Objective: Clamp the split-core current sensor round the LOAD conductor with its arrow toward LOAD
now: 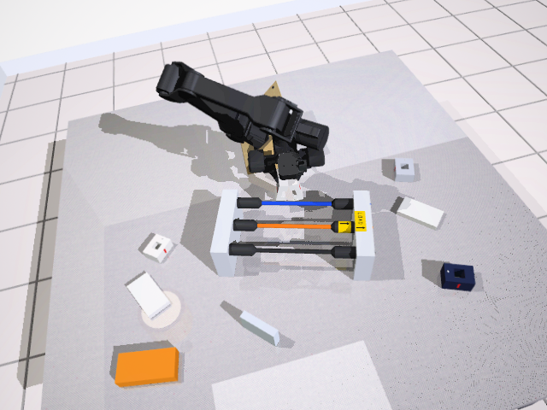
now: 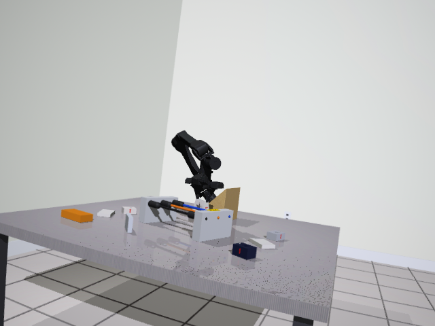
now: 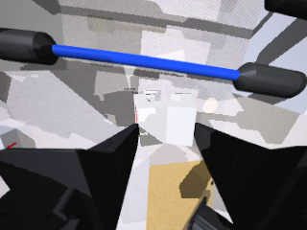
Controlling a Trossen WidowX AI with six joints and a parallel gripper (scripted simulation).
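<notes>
Bright light throws hard grey shadows leftward in the top view (edges slightly jagged).

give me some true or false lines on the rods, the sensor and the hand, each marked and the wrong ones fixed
1. The hand is shut on the white sensor. True.
2. The sensor is clamped round the orange rod. False: it is in the hand, beside the blue rod.
3. The LOAD marker is in line with the black rod. False: it lines up with the orange rod.
4. The blue rod is nearest the hand. True.
</notes>
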